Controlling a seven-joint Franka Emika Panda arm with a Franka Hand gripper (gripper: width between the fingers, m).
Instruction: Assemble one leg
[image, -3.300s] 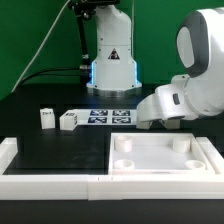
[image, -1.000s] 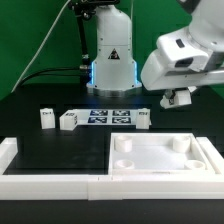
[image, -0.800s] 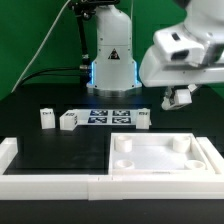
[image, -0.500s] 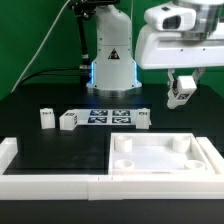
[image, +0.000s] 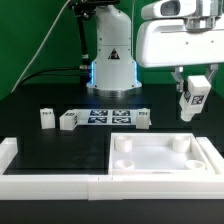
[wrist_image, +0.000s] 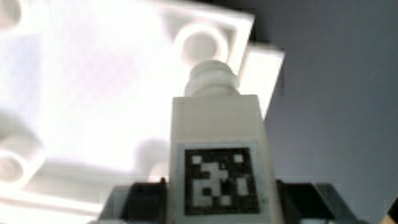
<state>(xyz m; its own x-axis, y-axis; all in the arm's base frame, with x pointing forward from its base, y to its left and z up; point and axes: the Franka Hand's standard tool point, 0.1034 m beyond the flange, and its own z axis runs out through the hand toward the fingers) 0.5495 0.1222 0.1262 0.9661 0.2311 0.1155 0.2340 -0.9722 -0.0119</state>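
Leg (image: 193, 97) is hanging clamped between the fingers (image: 182, 84) of your gripper (image: 193, 88), clear of the table, its tag facing the exterior camera. You are holding it upright over the panel (image: 160, 160), above the far corner on the exterior view's right. Jaws are standing narrow, pressing on both sides of the leg. In the wrist view, its peg end (wrist_image: 212, 76) is pointing toward a round socket (wrist_image: 203, 42), apart from it. Other legs (image: 46, 118) are lying by the marker board (image: 105, 116).
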